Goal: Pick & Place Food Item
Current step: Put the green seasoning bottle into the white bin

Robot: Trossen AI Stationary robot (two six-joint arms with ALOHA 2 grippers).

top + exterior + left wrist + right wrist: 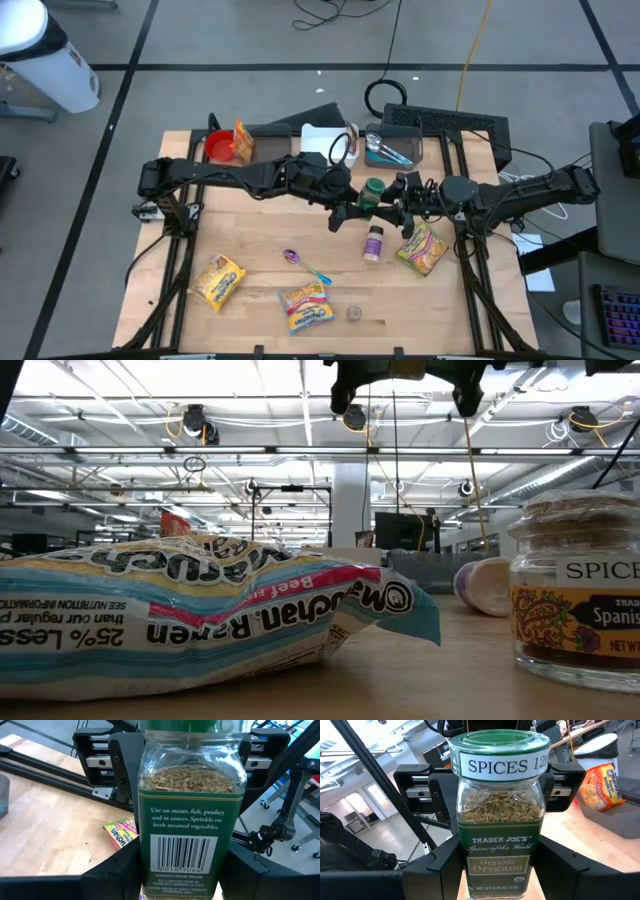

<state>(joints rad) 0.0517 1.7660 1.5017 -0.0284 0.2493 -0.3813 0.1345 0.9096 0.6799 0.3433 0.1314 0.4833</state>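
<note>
You have the oregano jar point(373, 189) held off the table near its middle, toward the right edge, with both grippers on it at once: the left gripper point(352, 203) is clamped on its sides, and the right gripper point(398, 196) looks clamped on it from the opposite side. The risk, as I judge it, is a handover gone wrong; if either arm pulls away while both grip, the glass could twist, slip and drop onto the spice jar point(373, 242) or noodle packet point(423, 249) lying just below. Both arms reach in level from opposite edges, wrists facing each other across the jar.
</note>
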